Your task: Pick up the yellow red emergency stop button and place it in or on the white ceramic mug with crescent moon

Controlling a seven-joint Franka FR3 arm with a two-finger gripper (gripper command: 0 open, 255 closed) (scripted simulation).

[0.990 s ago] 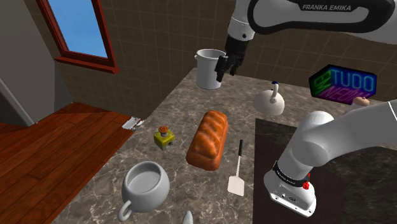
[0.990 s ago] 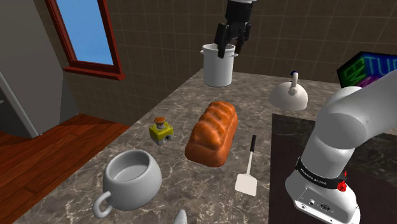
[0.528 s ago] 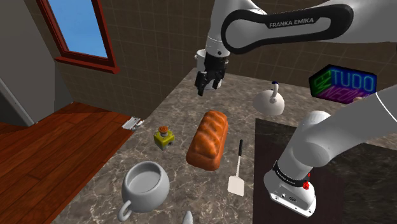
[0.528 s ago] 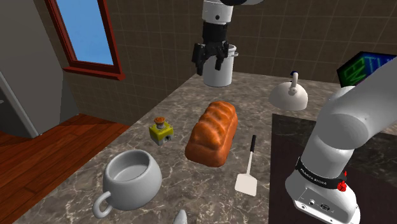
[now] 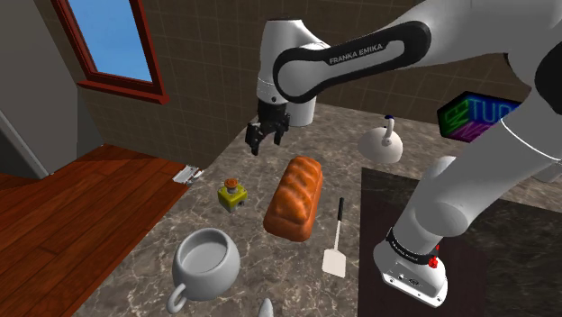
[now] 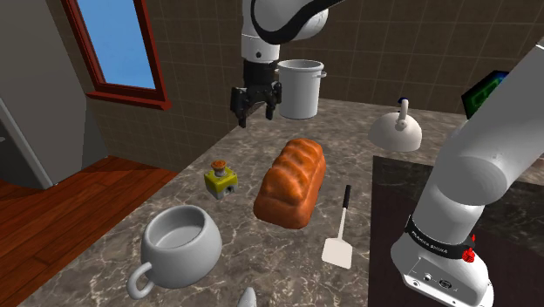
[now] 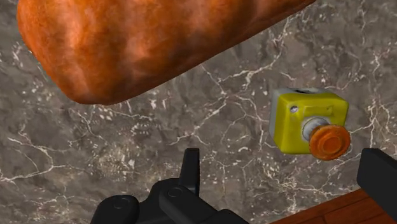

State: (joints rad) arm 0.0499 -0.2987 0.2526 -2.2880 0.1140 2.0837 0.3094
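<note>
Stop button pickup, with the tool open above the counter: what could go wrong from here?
1. The button sits near the edge of the counter, with wood floor beyond. An off-centre descent of the open tool could knock it off.
2. The loaf lies close beside the button, so a finger may bump it.
3. The mug is round-sided, so a release onto its rim might bounce out.
</note>
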